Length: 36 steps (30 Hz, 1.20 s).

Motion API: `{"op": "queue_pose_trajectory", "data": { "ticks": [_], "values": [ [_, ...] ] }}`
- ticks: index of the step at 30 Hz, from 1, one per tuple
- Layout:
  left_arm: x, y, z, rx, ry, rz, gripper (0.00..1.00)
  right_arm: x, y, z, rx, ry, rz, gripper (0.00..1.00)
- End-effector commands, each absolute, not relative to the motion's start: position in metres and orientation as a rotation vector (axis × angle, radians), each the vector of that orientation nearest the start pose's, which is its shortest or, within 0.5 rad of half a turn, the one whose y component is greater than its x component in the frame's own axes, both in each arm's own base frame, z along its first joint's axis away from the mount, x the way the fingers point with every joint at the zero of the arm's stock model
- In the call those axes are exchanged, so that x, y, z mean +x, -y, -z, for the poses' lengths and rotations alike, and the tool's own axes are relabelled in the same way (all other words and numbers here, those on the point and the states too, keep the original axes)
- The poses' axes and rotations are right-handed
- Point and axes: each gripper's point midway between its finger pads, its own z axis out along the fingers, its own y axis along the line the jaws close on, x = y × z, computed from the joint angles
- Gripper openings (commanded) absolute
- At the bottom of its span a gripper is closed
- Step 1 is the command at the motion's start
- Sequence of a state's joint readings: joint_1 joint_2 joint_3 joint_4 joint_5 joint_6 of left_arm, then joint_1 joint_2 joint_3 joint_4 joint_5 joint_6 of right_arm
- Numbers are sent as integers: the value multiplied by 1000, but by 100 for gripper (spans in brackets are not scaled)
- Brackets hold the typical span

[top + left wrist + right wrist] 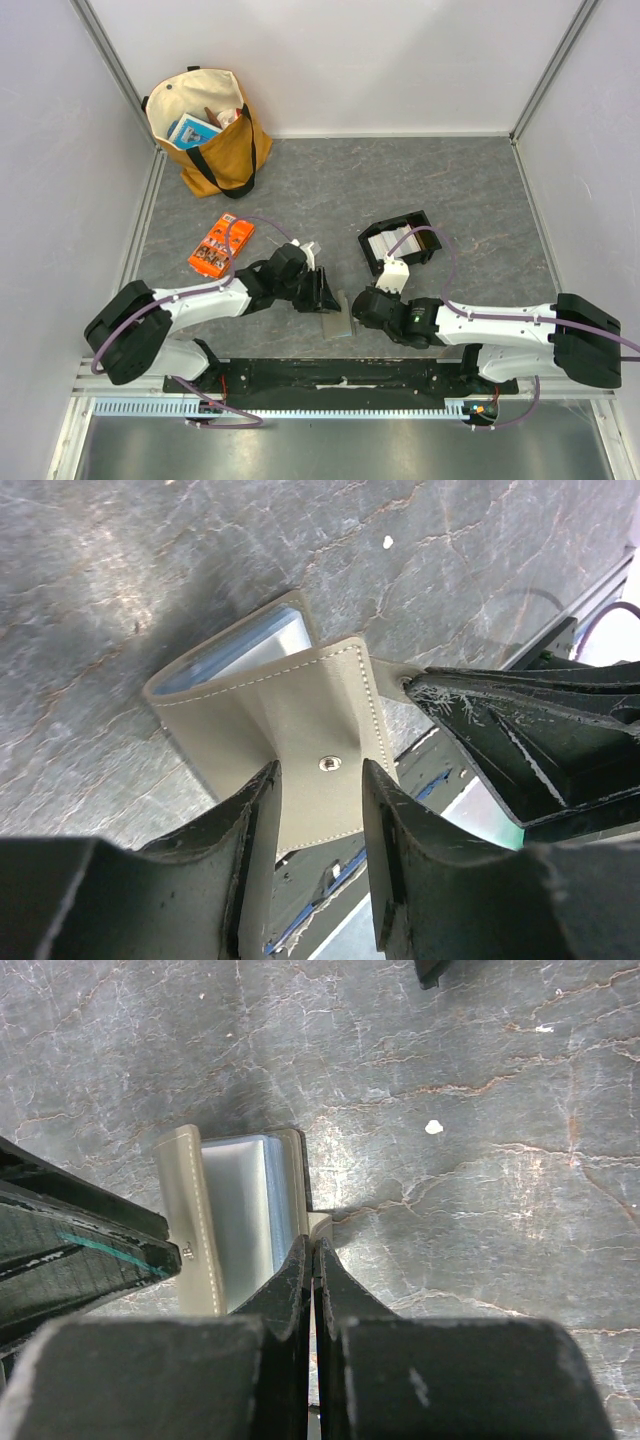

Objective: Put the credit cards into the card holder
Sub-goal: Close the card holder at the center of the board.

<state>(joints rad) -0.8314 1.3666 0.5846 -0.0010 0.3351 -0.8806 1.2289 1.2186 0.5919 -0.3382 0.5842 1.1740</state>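
Observation:
The olive-grey card holder (300, 705) lies open on the table between both arms, snap stud facing up. A pale blue-white card (238, 1205) sits inside it. My left gripper (320, 780) stands open, its fingers in front of the studded flap's outer face. The right gripper (318, 1245) is shut on the holder's small side tab (320, 1223), and shows as dark fingers (480, 705) in the left wrist view. In the top view the holder (338, 323) lies near the front edge, with the left gripper (325, 290) and the right gripper (353, 308) over it. More credit cards (392, 243) stand in a black tray.
The black tray (425, 228) sits just behind the right arm. An orange printed packet (220, 245) lies to the left. A tan tote bag (210, 130) stands at the back left. The table's front rail (330, 375) runs close in front of the holder.

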Motion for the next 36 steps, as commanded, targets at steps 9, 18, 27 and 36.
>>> {"op": "queue_pose_trajectory", "data": {
  "ticks": [9, 18, 27, 36],
  "values": [
    [164, 276, -68, 164, -2579, 953, 32, 166, -257, -77, 173, -2305, -452, 0],
    [164, 269, -68, 151, -2569, 919, 24, 164, -256, -77, 173, -2312, -463, 0],
    [162, 265, -64, 153, -2580, 902, 10, 165, -255, -80, 179, -2302, -469, 0],
    [162, 281, -63, 270, -2572, 973, 9, 165, -256, -82, 172, -2302, -471, 0]
  ]
}}
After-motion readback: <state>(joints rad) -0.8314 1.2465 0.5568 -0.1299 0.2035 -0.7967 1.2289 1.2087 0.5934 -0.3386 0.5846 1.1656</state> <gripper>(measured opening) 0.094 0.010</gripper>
